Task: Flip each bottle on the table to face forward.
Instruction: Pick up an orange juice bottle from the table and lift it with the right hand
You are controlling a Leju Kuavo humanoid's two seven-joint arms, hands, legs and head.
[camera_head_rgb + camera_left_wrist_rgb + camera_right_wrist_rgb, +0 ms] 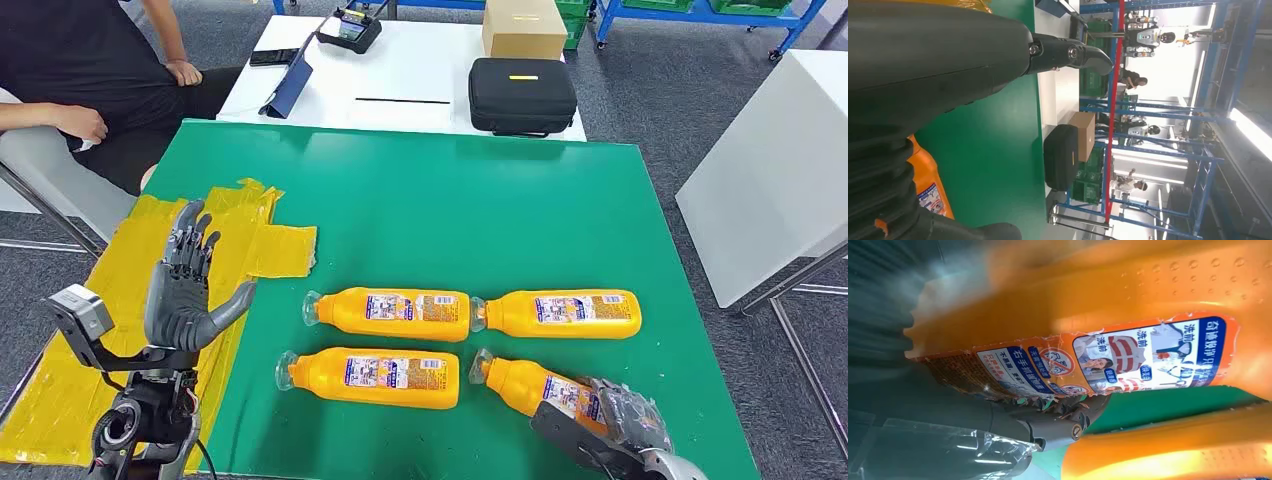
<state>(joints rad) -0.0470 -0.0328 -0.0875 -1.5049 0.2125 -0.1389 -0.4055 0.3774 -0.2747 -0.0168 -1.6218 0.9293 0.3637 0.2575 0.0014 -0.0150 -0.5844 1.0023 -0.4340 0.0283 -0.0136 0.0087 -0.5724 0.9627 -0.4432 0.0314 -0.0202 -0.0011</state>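
Nearest us, at the near right corner of the green counter [560, 190], our right hand [625, 418] is cut off by the frame edge. It covers the base end of the near-right bottle [530, 385], so we cannot see that end. In the right wrist view the label of this bottle [1128, 360] sits right against the lens with a dark finger [1058, 427] under it, much of the picture blurred; the hand is wrapped around the bottle. That bottle lies slightly angled, cap toward the left.

Just left of it lies the near-left bottle [372, 376], on its side, cap left, label up. Behind these two, the far-left bottle [390, 314] and the far-right bottle [560, 313] lie end to end in a row, caps also to the left.

At the near left, our left hand [185, 290] stands raised over the yellow sheet [270, 245] that covers the counter's left edge, palm turned toward the bottles, fingers straight and spread, thumb out to the right, holding nothing. In the left wrist view the left hand [938, 65] takes up much of the frame, with a sliver of an orange bottle beside it.

Farther off, a white table [420, 75] carries a black case [522, 95], a cardboard box [523, 27] and a controller [350, 28]. A seated person [90, 70] is at the far left, partly cut off.
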